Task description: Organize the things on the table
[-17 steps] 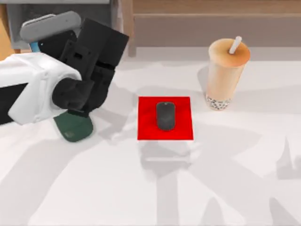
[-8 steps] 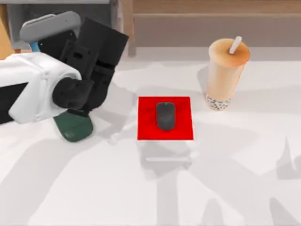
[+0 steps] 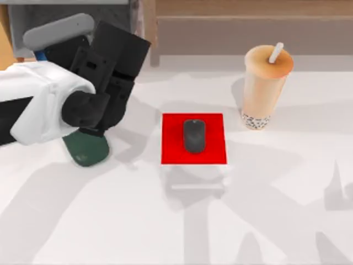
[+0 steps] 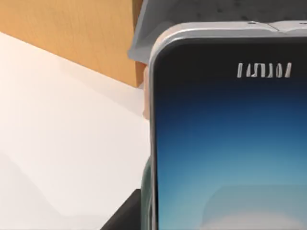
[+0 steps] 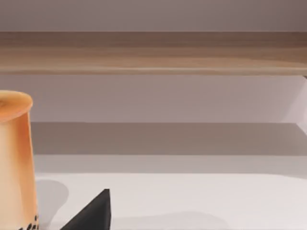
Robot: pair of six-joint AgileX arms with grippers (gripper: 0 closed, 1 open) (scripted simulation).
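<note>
The left gripper (image 3: 94, 118) hangs over the table's (image 3: 110, 221) left side with the phone (image 4: 230, 143) between its jaws; the wrist view has the lit screen close up, so I judge the jaws closed on it, though the fingers themselves are hidden. Just below the jaws sits a dark green stand (image 3: 85, 149), likely the phone's destination. Well to the right of the jaws, the mouse (image 3: 194, 136) already lies on the red mat (image 3: 171, 149), so that part looks done. Farther right stands the cup (image 3: 262, 88), upright, near the table's back edge. Remaining: setting the phone down, perhaps the cup. I cannot tell how the right gripper's jaws stand.
</note>
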